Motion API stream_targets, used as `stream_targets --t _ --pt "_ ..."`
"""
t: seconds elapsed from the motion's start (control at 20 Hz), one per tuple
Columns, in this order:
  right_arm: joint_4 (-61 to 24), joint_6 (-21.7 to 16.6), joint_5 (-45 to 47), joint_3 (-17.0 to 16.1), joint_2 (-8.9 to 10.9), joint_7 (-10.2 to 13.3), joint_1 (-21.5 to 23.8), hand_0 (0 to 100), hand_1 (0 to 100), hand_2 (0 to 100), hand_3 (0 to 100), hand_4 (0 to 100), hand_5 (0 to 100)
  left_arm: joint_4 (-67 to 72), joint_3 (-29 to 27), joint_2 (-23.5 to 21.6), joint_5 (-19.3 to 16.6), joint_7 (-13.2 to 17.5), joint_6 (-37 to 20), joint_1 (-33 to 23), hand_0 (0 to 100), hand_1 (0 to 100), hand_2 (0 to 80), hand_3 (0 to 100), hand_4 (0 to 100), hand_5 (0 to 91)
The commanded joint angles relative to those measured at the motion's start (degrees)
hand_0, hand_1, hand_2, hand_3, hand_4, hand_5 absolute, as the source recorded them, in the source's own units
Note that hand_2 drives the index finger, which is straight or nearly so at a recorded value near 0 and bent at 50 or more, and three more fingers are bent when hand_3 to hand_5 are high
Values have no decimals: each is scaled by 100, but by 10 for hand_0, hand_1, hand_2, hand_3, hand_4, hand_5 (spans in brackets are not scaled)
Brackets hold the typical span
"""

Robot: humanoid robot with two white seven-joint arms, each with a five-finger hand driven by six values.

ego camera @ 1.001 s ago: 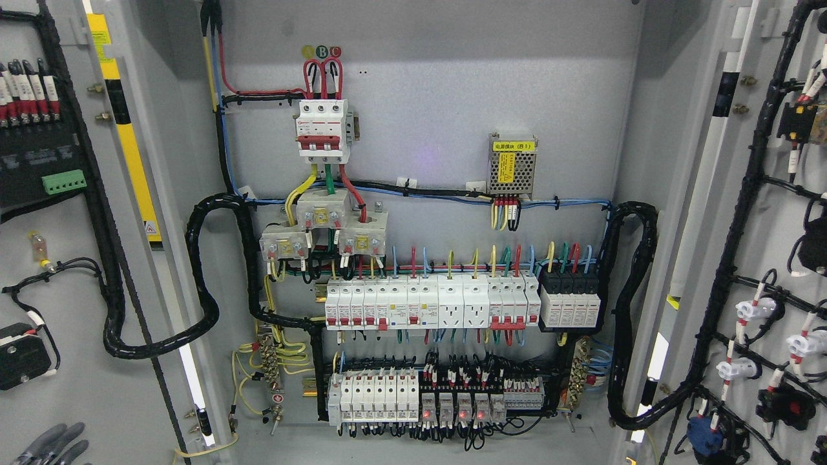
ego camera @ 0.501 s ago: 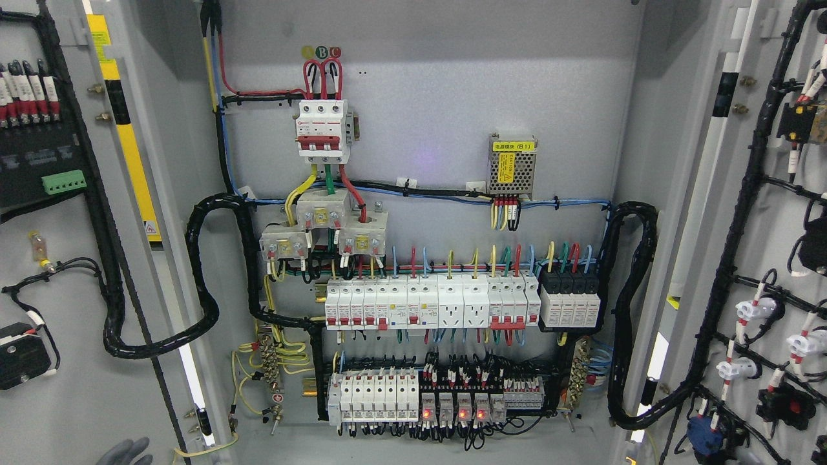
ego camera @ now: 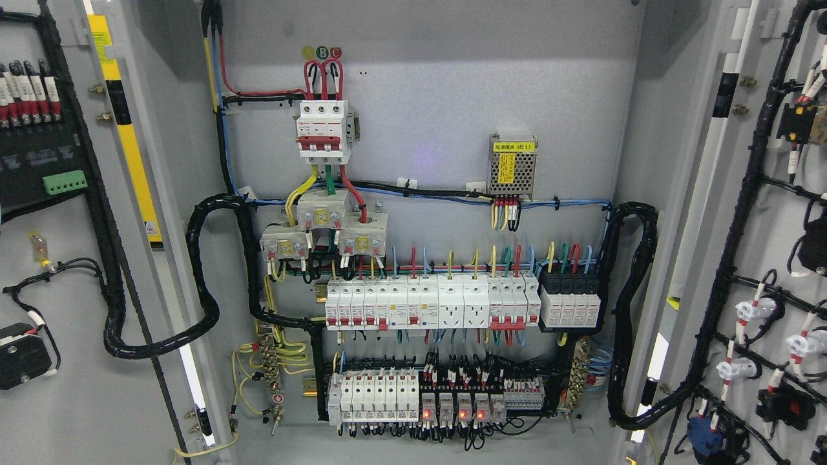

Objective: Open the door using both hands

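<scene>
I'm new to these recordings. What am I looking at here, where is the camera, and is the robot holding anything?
This single picture comes from a camera on the humanoid robot's head, looking straight into an open grey metal electrical cabinet. Both of its doors are swung wide: the left grey door and the right grey door show their inner faces, strung with black cable bundles. On the back panel sit a white-and-red main breaker, a small metal power supply with a yellow label, a row of white circuit breakers and a lower row of relays with red lights. Neither robot hand is in view, so nothing is seen being held. The doors already look fully open.
</scene>
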State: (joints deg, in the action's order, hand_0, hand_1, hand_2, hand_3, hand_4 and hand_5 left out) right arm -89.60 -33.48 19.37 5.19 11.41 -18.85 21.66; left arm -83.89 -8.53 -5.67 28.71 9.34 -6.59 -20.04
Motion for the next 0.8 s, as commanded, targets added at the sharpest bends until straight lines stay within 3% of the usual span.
stream_targets --t 0.0,0.2,0.35,0.45,0.55,0.65,0.75 --pt "3717 43 -740 668 -576 39 -57 0 500 40 0 0 0 4391 1161 558 -278 -64 -35 490 120 556 0 0 0 0" --pt "4942 52 -794 641 -789 48 -118 0 500 40 0 0 0 7303 1196 558 -278 120 -35 1545 120 556 0 0 0 0" --pt "5600 70 -803 632 -903 57 -153 0 500 40 0 0 0 7940 1187 655 -322 183 -26 1653 120 556 0 0 0 0" --pt "6241 78 -803 632 -938 66 -346 0 500 40 0 0 0 8002 1256 663 -654 174 -26 1504 120 556 0 0 0 0" --pt "6944 131 -785 623 -982 66 -609 0 500 40 0 0 0 8204 1415 655 -1268 139 -26 1433 120 556 0 0 0 0" --pt "7429 542 -785 614 -1070 66 -777 0 500 40 0 0 0 8432 1415 611 -1604 139 -26 1433 120 556 0 0 0 0" --pt "7624 1331 -785 440 -1088 75 -865 0 500 40 0 0 0 8538 1424 602 -1641 130 -26 1433 120 556 0 0 0 0"
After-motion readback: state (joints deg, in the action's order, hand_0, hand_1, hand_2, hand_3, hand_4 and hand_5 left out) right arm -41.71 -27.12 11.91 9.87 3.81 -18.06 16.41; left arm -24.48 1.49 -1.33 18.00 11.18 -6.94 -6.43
